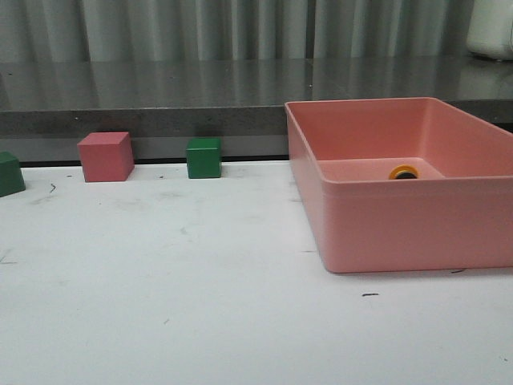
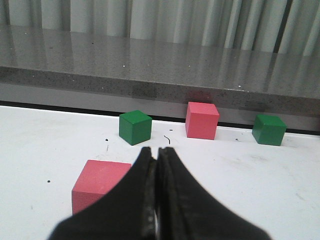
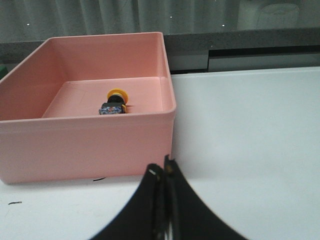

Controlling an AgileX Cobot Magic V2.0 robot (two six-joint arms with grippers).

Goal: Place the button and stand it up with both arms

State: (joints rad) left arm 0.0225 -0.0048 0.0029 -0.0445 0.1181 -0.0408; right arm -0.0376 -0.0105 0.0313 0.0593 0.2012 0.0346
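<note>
Yellow-capped button (image 3: 114, 101) on its side in smooth pink plastic bin (image 3: 85, 145); both arms' black fingers (image 2: 159, 200) (image 3: 163, 205) pressed together, empty.

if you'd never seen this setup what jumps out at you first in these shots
The big salmon-pink plastic bin on the right of the white table dominates, with the small yellow-capped push-button lying on its side on the bin's floor. Next come the coloured cubes along the table's far edge: a pink cube and two green cubes. Both black grippers, left and right, are shut and empty.
</note>
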